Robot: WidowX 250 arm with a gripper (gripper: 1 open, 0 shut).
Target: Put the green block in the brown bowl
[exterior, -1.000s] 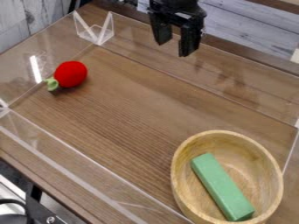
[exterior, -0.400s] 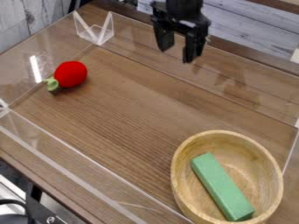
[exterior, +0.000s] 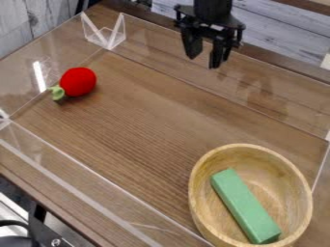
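The green block [exterior: 245, 205] lies flat inside the brown bowl [exterior: 196, 196] at the front right of the table, aligned diagonally across the bowl's floor. My gripper [exterior: 206, 55] hangs pointing down at the far back of the table, well away from the bowl. Its two dark fingers [exterior: 191, 46] stand apart with nothing between them.
A round red fruit with a green stem [exterior: 77, 81] rests at the left. Clear acrylic walls [exterior: 77, 183] ring the wooden tabletop, and a small clear acrylic piece [exterior: 103, 33] stands at the back left corner.
The gripper has drifted to the right along the back of the table, and its fingers look slightly closer together. The block and bowl have not moved.
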